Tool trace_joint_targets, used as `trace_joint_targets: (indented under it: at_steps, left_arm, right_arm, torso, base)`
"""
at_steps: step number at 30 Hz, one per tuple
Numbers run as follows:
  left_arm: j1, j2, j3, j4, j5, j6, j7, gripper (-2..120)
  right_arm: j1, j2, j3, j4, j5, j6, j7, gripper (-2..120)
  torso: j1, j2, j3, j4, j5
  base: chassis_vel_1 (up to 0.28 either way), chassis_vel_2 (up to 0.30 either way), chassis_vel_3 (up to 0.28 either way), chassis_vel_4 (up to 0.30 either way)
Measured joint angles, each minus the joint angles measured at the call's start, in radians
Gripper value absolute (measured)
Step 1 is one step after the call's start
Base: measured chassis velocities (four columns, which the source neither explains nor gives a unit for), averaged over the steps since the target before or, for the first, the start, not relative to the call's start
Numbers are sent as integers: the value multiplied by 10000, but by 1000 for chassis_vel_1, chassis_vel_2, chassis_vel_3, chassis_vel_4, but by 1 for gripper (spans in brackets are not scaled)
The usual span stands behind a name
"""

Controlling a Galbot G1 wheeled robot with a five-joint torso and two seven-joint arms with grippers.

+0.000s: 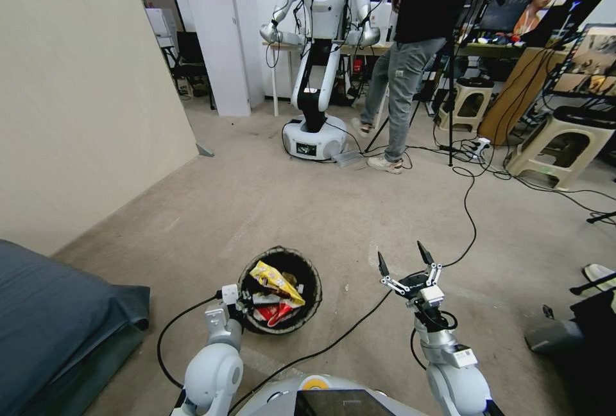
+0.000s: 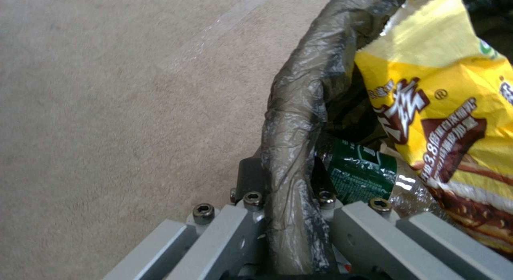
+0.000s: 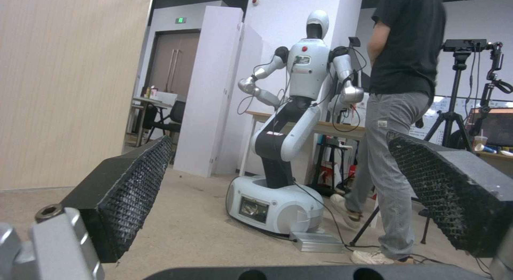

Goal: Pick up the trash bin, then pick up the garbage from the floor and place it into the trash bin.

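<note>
At left gripper (image 1: pixel 232 305), trash bin (image 1: pixel 280 289) rim clamped; right gripper (image 1: pixel 405 263) agape

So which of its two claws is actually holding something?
The left gripper, clamped on the bag-wrapped rim of the small round trash bin; the right gripper hangs open over bare floor.

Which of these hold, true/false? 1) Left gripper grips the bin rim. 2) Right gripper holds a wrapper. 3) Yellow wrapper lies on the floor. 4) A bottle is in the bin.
1) True: the left gripper is clamped on the liner-wrapped rim of the trash bin.
2) False: the right gripper is open and empty, held above the floor.
3) False: the yellow snack wrapper sits inside the bin.
4) True: a green-labelled bottle lies under the wrapper.
</note>
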Motion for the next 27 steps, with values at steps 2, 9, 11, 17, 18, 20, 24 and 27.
trace_joint_targets:
  at_steps: [2, 9, 11, 17, 18, 20, 24, 27]
  left_arm:
    - [-41, 0, -25, 93, -168, 69, -56, 0]
    - [-80, 0, -51, 165, -302, 159, -83, 0]
    - [-104, -1, -67, 176, -402, 211, -85, 0]
    - [-124, -22, -41, 169, -470, 219, -11, 10]
    - [-121, -31, -12, 171, -484, 209, 34, 13]
    - [-124, -36, 0, 169, -505, 165, 77, 15]
    - [-118, -48, 20, 165, -530, 73, 165, 27]
    - [-120, -48, 21, 164, -535, 62, 175, 32]
  right_arm:
    - [-4, 3, -1, -31, -2, 20, -20, 100]
    - [5, 18, -22, -105, -11, 58, -63, 100]
    - [26, 32, -37, -143, -15, 67, -106, 100]
    - [33, 50, -71, -231, -39, 120, -197, 100]
    - [32, 54, -73, -251, -43, 142, -221, 100]
    - [25, 57, -79, -273, -52, 165, -262, 100]
    - [3, 70, -81, -323, -65, 229, -358, 100]
    - [-2, 76, -81, -344, -68, 247, -385, 100]
  torso:
    - [0, 0, 0, 1, 1]
    - [0, 0, 0, -1, -3]
    - [1, 1, 0, -2, -6]
    - [0, 0, 1, -4, -12]
    - [1, -1, 2, -6, -17]
    - [1, -2, 2, -7, -16]
    - [1, -2, 2, -7, -16]
    - [1, -2, 3, -6, -14]
  base:
    - [0, 0, 0, 0]
    - [0, 0, 0, 0]
    - [0, 0, 0, 0]
    - [0, 0, 0, 0]
    - [0, 0, 0, 0]
    - [0, 0, 0, 0]
    - [0, 0, 0, 0]
    - [0, 0, 0, 0]
